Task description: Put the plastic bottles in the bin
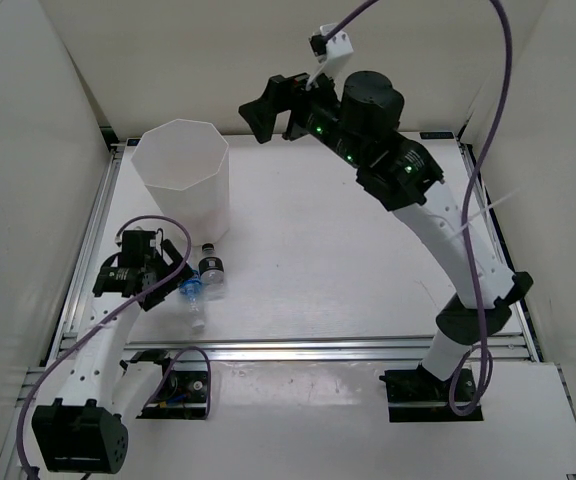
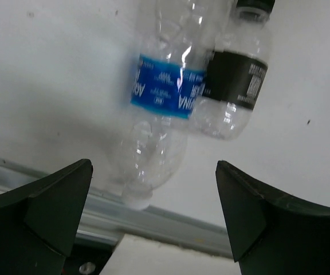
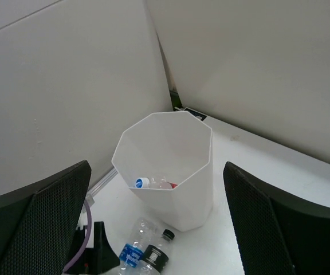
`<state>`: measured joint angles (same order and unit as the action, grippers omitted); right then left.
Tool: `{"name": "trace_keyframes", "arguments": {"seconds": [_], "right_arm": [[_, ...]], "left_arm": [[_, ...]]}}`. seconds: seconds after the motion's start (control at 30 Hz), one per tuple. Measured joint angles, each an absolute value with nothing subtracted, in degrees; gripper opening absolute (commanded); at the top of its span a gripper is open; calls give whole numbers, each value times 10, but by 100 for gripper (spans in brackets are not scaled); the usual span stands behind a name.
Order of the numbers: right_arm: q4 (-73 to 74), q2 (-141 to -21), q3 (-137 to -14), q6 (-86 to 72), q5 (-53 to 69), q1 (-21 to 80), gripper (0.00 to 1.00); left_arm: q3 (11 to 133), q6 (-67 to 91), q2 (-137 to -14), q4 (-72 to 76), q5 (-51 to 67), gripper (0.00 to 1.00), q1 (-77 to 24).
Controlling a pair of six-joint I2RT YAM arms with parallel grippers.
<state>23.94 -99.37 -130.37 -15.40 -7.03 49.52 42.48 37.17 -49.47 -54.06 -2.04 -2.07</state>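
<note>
The white octagonal bin (image 1: 204, 208) stands at the far left. In the right wrist view the bin (image 3: 183, 207) holds a clear bottle with a blue-and-white cap (image 3: 142, 182) and a bit of red beside it. The blue-labelled bottle (image 1: 192, 292) and the black-capped bottle (image 1: 211, 272) lie side by side on the table in front of the bin. Both show in the left wrist view, blue-labelled bottle (image 2: 164, 91) and black-capped bottle (image 2: 234, 80). My left gripper (image 1: 176, 275) is open, low over the table, just short of the blue-labelled bottle. My right gripper (image 1: 268, 105) is open and empty, high above the table, to the right of the bin.
An aluminium rail (image 1: 328, 345) runs along the table's near edge, close behind the left gripper. White walls enclose the table on the left, back and right. The left arm's purple cable (image 1: 128, 235) loops near the bin's base.
</note>
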Motion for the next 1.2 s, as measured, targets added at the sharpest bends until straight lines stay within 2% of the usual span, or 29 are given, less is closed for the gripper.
{"name": "trace_keyframes", "arguments": {"seconds": [0.17, 0.63, 0.67, 0.8, 0.87, 0.93, 1.07, 1.2], "right_arm": [[262, -954, -1284, -128, -83, 492, 100], [316, -933, -1238, -107, -91, 489, 100], [318, -928, -1231, -104, -93, 489, 100], [319, -902, -1203, -98, -102, 489, 100], [321, -888, -1188, -96, -106, 489, 100], [325, -877, -1178, -94, -111, 489, 100], [333, -867, -1170, -91, -119, 489, 100], [336, -851, -1140, -86, -126, 489, 100]], "left_arm": [[409, 377, -539, -462, -44, 100, -20], [323, 397, -600, -355, -56, 100, -30], [317, 399, -604, -353, -56, 97, -31], [298, 412, -601, -343, -56, 70, -32], [293, 415, -588, -341, -57, 66, -32], [288, 415, -573, -341, -54, 56, -32], [303, 427, -552, -378, -51, 53, -32], [418, 450, -535, -473, -64, 53, -32]]}}
